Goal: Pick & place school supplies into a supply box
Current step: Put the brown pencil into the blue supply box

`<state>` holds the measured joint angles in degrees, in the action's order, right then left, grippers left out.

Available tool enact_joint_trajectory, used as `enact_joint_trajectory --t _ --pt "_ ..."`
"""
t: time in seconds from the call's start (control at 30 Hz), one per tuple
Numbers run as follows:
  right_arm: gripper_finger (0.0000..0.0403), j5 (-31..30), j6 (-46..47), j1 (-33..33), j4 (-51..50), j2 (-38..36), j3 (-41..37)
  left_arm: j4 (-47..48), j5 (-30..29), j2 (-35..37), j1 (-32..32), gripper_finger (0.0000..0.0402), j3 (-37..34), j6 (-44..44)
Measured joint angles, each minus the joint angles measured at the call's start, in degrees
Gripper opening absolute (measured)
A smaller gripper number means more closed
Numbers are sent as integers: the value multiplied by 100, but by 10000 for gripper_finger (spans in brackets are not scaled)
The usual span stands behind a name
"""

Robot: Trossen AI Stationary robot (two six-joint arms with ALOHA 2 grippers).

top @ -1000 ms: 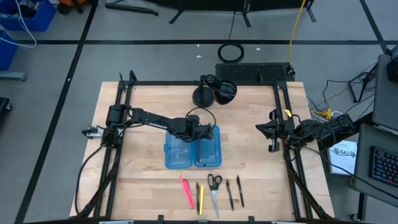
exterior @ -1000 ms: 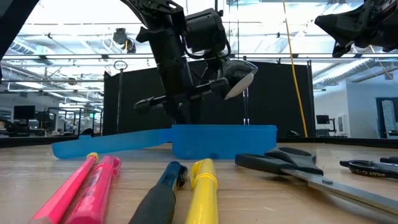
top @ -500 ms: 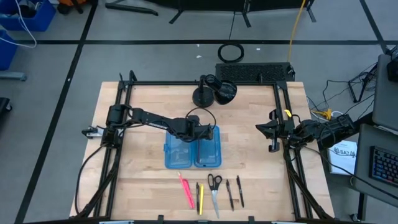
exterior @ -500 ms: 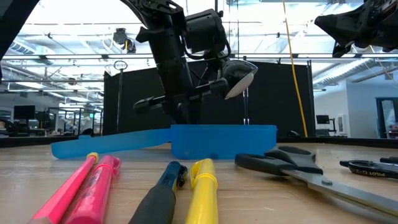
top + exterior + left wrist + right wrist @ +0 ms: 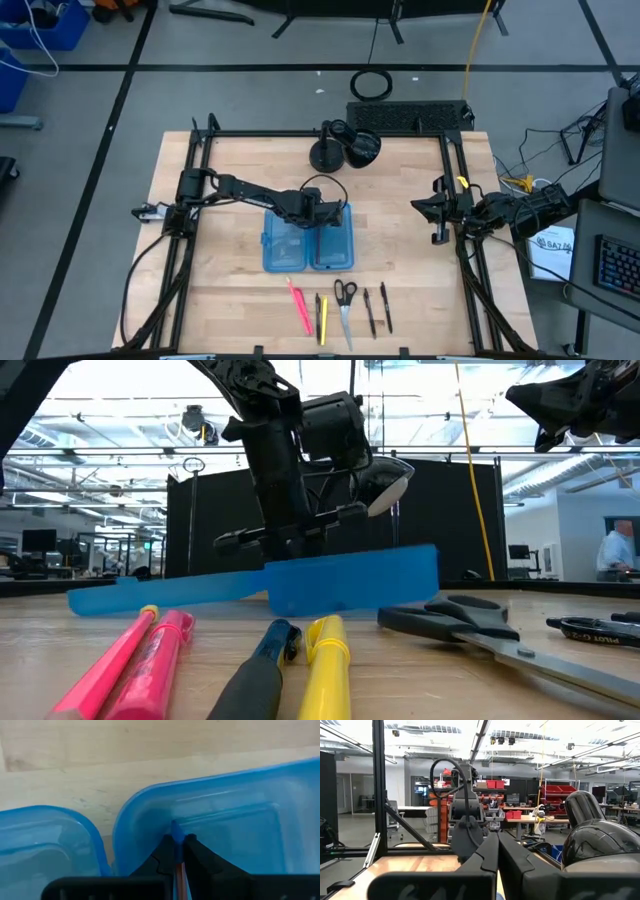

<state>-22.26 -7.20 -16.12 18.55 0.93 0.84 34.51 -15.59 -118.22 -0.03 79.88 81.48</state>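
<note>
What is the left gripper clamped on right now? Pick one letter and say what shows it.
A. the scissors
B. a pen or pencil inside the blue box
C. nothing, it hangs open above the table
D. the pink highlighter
B: the left gripper has its fingers pinched on a pen or pencil inside the supply box, and in the low view the box sits tilted under that arm.

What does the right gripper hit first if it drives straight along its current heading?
Probably nothing on the table. The right gripper, shut, sits high at the table's right edge and points across toward the left arm. That arm is the first thing in line, though depth there is hard to judge.
</note>
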Motion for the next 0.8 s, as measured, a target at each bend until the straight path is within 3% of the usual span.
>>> enact_joint_trajectory --t 0.2,0.57,0.8 --pt "0 -2 -25 0 -4 0 -2 -60 -104 -24 -2 30 2 1" --pt "0 -6 -101 2 -2 0 -2 -117 -200 35 -4 132 2 -105" --pt "0 -7 -100 1 1 0 -2 -94 -601 511 -62 146 -2 -148"
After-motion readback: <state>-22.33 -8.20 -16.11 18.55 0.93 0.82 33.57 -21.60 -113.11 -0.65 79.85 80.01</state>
